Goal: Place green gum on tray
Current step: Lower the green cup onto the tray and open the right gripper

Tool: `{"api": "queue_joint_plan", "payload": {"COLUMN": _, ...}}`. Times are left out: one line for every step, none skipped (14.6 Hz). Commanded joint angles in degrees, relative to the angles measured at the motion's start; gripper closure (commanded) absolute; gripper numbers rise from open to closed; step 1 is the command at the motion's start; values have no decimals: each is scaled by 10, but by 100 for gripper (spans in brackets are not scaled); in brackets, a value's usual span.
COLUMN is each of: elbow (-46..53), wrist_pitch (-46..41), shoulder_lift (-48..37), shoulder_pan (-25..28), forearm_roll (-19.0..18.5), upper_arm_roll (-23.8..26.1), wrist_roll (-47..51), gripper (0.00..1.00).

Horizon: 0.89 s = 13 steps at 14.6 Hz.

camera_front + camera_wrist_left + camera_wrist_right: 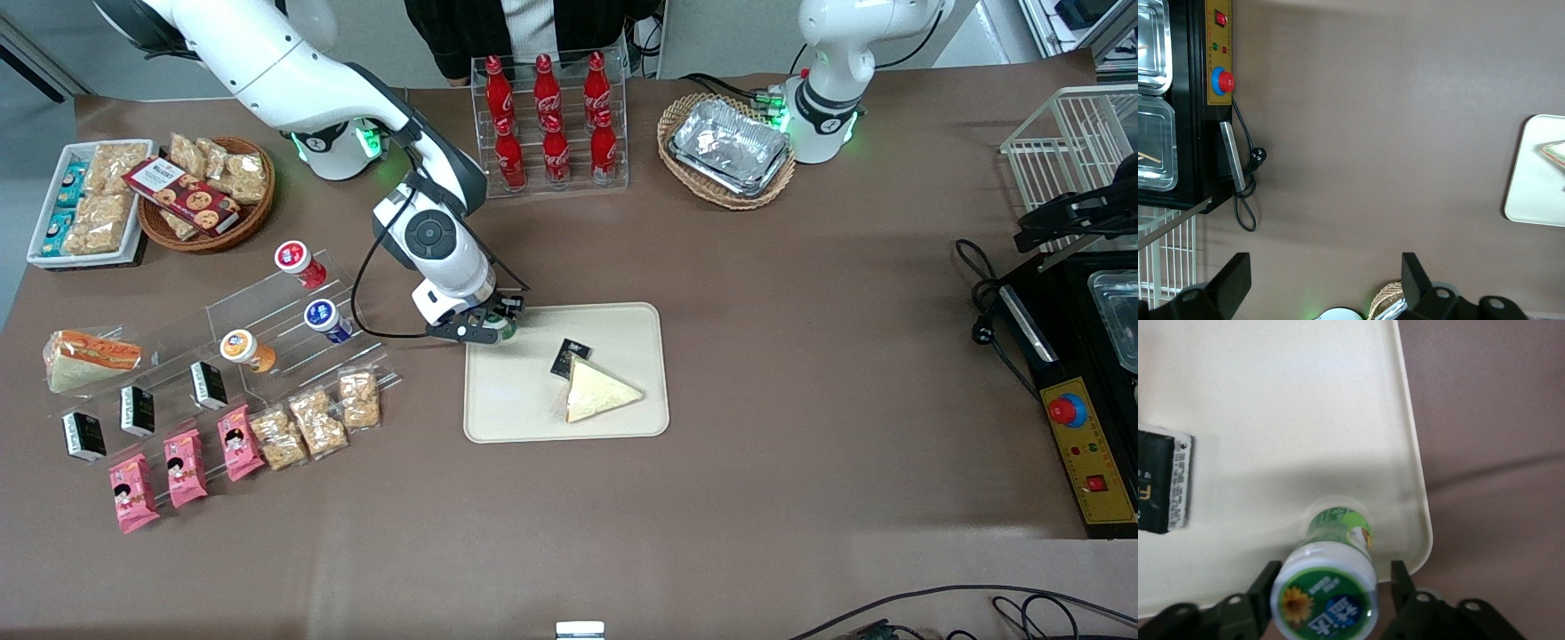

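Green gum (1331,587), upright, its base resting on the tray (1271,420) in a rounded corner, the corner toward the working arm's end of the table. The gripper (1331,593) straddles the bottle, fingers (1265,593) parted with small gaps beside the cap. A black packet (569,357) and a sandwich wedge (600,391) lie nearer the tray's middle.

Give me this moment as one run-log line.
gripper: open, fingers either side of green gum | gum: upright on tray, corner nearest working arm | tray also holds sandwich, black packet
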Motion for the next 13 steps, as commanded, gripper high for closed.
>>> {"api": "queue_joint_plan", "payload": {"elbow": 11, "wrist_pitch": 7, "shoulder_lift": 13, "shoulder_pan": 1, "forearm_roll": -15, "upper_arm_roll": -2, "wrist_roll": 15, "gripper": 0}}
{"api": "queue_joint_plan", "payload": {"elbow": 12, "wrist_pitch": 7, "shoulder_lift": 13, "shoulder_pan": 1, "forearm_roll": -15, "upper_arm_roll": -2, "wrist_roll": 15, "gripper": 0}}
{"api": "queue_joint_plan", "payload": {"elbow": 12, "wrist_pitch": 6, "shoulder_lift": 12, "shoulder_pan": -1, "forearm_roll": -15, "upper_arm_roll": -2, "wrist_roll": 16, "gripper": 0}}
{"api": "queue_joint_plan", "payload": {"elbow": 13, "wrist_pitch": 4, "shoulder_lift": 8, "shoulder_pan": -6, "forearm_roll": -15, "upper_arm_roll": -2, "wrist_roll": 16, "gripper": 0}}
{"api": "queue_joint_plan", "payload": {"elbow": 14, "wrist_pitch": 0, "shoulder_lift": -4, "shoulder_pan": -7, "forearm_roll": -15, "upper_arm_roll": -3, "wrist_roll": 15, "gripper": 0}}
{"api": "queue_joint_plan", "payload": {"elbow": 14, "wrist_pitch": -4, "shoulder_lift": -23, "shoulder_pan": -14, "forearm_roll": -14, "upper_arm_roll": -3, "wrist_roll": 15, "gripper": 0}}
{"api": "queue_joint_plan", "payload": {"elbow": 15, "wrist_pitch": -14, "shoulder_lift": -46, "shoulder_pan": -27, "forearm_roll": -14, "upper_arm_roll": -4, "wrist_roll": 11, "gripper": 0}}
{"api": "queue_joint_plan", "payload": {"elbow": 17, "wrist_pitch": -31, "shoulder_lift": -67, "shoulder_pan": -41, "forearm_roll": -14, "upper_arm_roll": -3, "wrist_roll": 9, "gripper": 0}}
{"api": "queue_joint_plan", "payload": {"elbow": 24, "wrist_pitch": -54, "shoulder_lift": -88, "shoulder_pan": -49, "forearm_roll": -10, "upper_arm_roll": -2, "wrist_roll": 8, "gripper": 0}}
{"api": "queue_joint_plan", "payload": {"elbow": 37, "wrist_pitch": -90, "shoulder_lift": -108, "shoulder_pan": -54, "forearm_roll": -10, "upper_arm_roll": -2, "wrist_roll": 8, "gripper": 0}}
{"api": "queue_joint_plan", "payload": {"elbow": 53, "wrist_pitch": -135, "shoulder_lift": -129, "shoulder_pan": -56, "forearm_roll": -8, "upper_arm_roll": -4, "wrist_roll": 6, "gripper": 0}}
{"api": "queue_joint_plan", "payload": {"elbow": 73, "wrist_pitch": -190, "shoulder_lift": -154, "shoulder_pan": -58, "forearm_roll": -6, "upper_arm_roll": -6, "wrist_roll": 6, "gripper": 0}}
{"api": "queue_joint_plan", "payload": {"elbow": 94, "wrist_pitch": -251, "shoulder_lift": -177, "shoulder_pan": -58, "forearm_roll": -4, "upper_arm_roll": -16, "wrist_roll": 5, "gripper": 0}}
